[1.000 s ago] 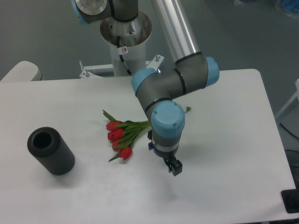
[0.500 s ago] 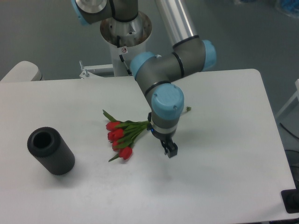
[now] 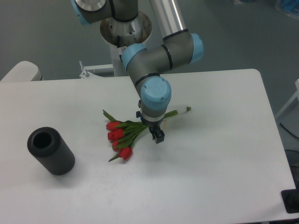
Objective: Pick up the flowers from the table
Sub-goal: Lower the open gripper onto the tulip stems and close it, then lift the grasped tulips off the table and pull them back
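The flowers [image 3: 121, 136], a small bunch of red tulips with green leaves, lie on the white table [image 3: 219, 154] near its middle. Their bound green stems run up and to the right, and the stem end [image 3: 182, 110] shows past the arm. My gripper [image 3: 158, 136] points down just right of the blooms, over the stems. Its fingers look close together, and I cannot tell whether they touch the stems. The wrist hides the middle of the stems.
A black cylinder [image 3: 50, 150] stands upright at the table's left, open end facing up. The arm's base column [image 3: 125, 35] stands behind the far table edge. A black object [image 3: 292, 201] sits at the front right corner.
The gripper has moved up and to the left, from the bare table right of the flowers to over the stems. The flowers and the cylinder have not moved.
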Robot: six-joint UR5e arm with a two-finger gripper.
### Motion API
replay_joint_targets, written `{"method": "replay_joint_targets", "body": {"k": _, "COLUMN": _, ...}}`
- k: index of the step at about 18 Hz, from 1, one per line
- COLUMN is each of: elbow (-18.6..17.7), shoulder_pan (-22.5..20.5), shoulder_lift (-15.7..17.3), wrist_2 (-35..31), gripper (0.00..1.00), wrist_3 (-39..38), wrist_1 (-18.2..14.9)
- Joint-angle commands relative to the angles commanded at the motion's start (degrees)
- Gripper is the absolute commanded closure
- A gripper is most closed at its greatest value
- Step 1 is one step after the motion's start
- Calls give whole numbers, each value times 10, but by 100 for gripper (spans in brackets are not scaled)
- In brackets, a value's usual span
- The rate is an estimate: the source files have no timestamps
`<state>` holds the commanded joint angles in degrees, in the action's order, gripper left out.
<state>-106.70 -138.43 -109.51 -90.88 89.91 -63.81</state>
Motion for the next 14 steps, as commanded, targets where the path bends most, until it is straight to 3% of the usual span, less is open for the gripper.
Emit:
{"method": "replay_joint_targets", "body": {"k": 2, "elbow": -16, "shoulder_pan": 0, "shoulder_lift": 0, "wrist_2": -1, "gripper": 0, "wrist_3": 0, "wrist_1": 12}}
{"method": "replay_joint_targets", "body": {"k": 5, "elbow": -57, "shoulder_pan": 0, "shoulder_lift": -1, "wrist_2": -1, "gripper": 2, "wrist_3": 0, "wrist_1": 90}}
{"method": "replay_joint_targets", "body": {"k": 7, "elbow": -70, "shoulder_pan": 1, "shoulder_lift": -2, "wrist_2": -1, "gripper": 18, "wrist_3": 0, "wrist_1": 117}}
{"method": "replay_joint_targets", "body": {"k": 11, "elbow": -65, "shoulder_pan": 0, "shoulder_lift": -2, "wrist_2": -1, "gripper": 73, "wrist_3": -5, "wrist_1": 118}}
{"method": "replay_joint_targets", "body": {"k": 12, "elbow": -62, "shoulder_pan": 0, "shoulder_lift": -2, "wrist_2": -2, "gripper": 80, "wrist_3": -8, "wrist_1": 118}}
{"method": "replay_joint_targets", "body": {"k": 14, "elbow": -53, "shoulder_pan": 0, "shoulder_lift": -2, "wrist_2": -3, "gripper": 81, "wrist_3": -7, "wrist_1": 117}}
